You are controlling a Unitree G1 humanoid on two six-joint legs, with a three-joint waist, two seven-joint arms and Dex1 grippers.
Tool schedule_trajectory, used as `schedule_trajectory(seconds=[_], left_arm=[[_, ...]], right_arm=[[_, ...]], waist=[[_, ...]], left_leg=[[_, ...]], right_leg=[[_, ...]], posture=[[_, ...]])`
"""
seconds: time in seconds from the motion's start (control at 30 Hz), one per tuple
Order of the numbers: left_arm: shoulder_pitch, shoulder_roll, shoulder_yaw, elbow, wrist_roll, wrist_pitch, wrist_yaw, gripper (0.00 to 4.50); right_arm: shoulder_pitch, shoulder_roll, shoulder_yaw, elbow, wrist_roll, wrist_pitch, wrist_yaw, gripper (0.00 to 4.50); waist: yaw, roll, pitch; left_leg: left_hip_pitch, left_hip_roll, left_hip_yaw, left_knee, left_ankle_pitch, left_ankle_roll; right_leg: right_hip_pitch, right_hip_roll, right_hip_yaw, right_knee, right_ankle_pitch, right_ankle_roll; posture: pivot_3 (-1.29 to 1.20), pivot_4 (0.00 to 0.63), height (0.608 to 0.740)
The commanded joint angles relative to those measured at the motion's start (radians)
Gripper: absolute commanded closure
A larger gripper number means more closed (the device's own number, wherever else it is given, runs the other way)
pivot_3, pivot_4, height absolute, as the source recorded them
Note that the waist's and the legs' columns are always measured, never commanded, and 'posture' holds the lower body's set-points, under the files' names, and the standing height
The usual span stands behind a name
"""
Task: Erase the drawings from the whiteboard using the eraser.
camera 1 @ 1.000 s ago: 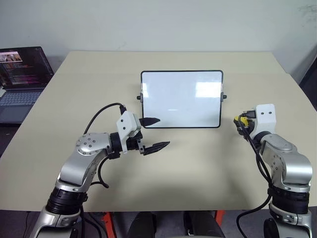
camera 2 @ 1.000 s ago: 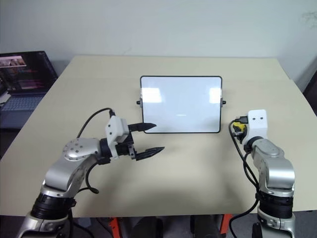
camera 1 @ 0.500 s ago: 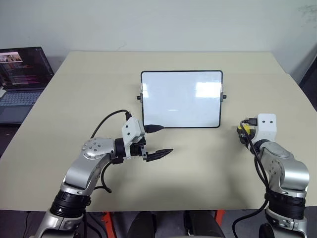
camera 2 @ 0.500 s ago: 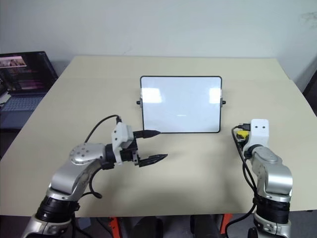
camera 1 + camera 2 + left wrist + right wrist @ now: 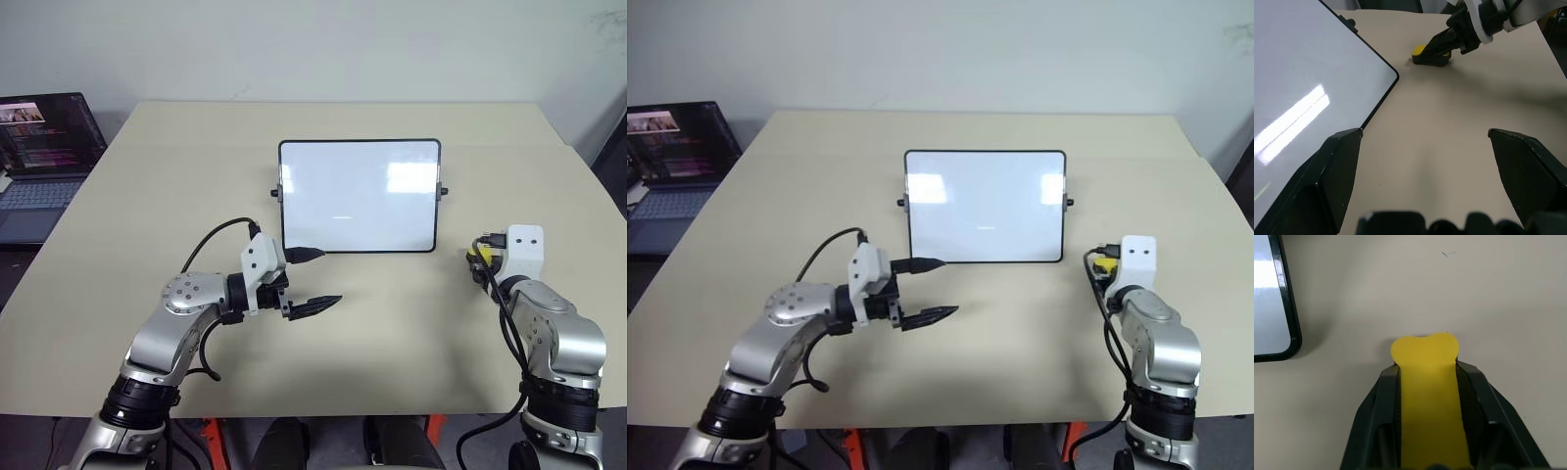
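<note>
Head views: the whiteboard [image 5: 359, 196] lies mid-bench, its face looking clean; no drawings are visible. A laptop [image 5: 44, 157] sits at the far left. The left gripper [image 5: 312, 278] hangs near the board's near left corner, fingers apart and empty.
Left wrist view: the eraser [image 5: 1429, 55] rests on the bench [image 5: 1459, 112] beside the board's corner, the right gripper [image 5: 1442, 44] on it.
Right wrist view: the eraser's yellow block lies between the right fingers [image 5: 1378, 416], which flank it closely; whether they grip or are letting go, I cannot tell. Wiping looks done, the eraser set aside.

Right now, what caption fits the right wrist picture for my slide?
Right gripper with small yellow eraser block between its fingers, on beige table beside glossy black-framed whiteboard.
</note>
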Motion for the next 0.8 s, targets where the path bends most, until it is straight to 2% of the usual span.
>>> schedule_trajectory(seconds=[0.03,0.17,0.2,0.4,0.53,0.63,0.8], left_arm=[[-0.002,0.008,0.017,-0.012,-0.003,-0.024,-0.008,0.00],[-0.005,0.009,0.018,-0.008,-0.002,-0.025,-0.008,0.00],[-0.005,0.009,0.018,-0.008,-0.002,-0.025,-0.008,0.00],[-0.010,0.011,0.025,-0.008,-0.007,-0.019,-0.006,0.00],[0.007,0.001,0.093,-0.036,-0.059,0.025,0.047,0.00],[0.032,-0.034,0.179,-0.078,-0.102,0.066,0.156,0.00],[0.096,-0.116,0.258,-0.158,-0.069,0.097,0.384,0.00]], right_arm=[[-0.009,-0.007,0.000,-0.013,0.012,-0.024,0.001,1.65],[-0.010,-0.011,0.001,-0.012,0.015,-0.024,0.000,0.21],[-0.011,-0.012,0.002,-0.013,0.015,-0.023,0.000,0.05],[-0.025,-0.009,-0.006,-0.034,0.026,0.003,-0.006,0.05],[-0.032,-0.034,-0.002,-0.090,0.033,0.010,0.000,0.05],[-0.019,-0.060,0.011,-0.151,0.028,0.005,0.007,0.05],[0.030,-0.056,0.019,-0.253,0.029,-0.065,0.004,0.05]], waist=[[0.000,0.000,0.000],[0.000,0.000,0.000],[0.000,0.000,0.000],[0.000,0.000,0.000],[0.000,0.000,0.000],[0.000,0.000,0.000],[0.001,0.000,-0.001]], left_leg=[[0.000,0.000,0.000,0.000,0.000,0.000],[0.000,0.000,0.000,0.000,0.000,0.000],[0.000,0.000,0.000,0.000,0.000,0.000],[0.000,0.000,0.000,0.000,0.000,0.000],[0.000,0.000,0.000,0.001,0.000,0.000],[0.000,0.000,0.000,0.001,0.000,0.000],[0.000,0.000,-0.001,0.002,0.000,0.000]], right_leg=[[0.000,0.000,0.000,0.000,0.000,0.000],[0.000,0.000,0.000,0.000,0.000,0.000],[0.000,0.000,0.000,0.000,0.000,0.000],[0.000,0.000,0.000,0.000,0.000,0.000],[0.000,0.000,0.000,0.001,0.000,0.000],[0.000,0.000,0.000,0.001,0.000,0.000],[0.000,0.000,0.000,0.001,0.000,0.000]], posture=[[0.00,0.150,0.740],[0.00,0.150,0.740],[0.00,0.150,0.740],[0.00,0.150,0.740],[0.00,0.150,0.740],[0.00,0.150,0.740],[0.00,0.150,0.740]])
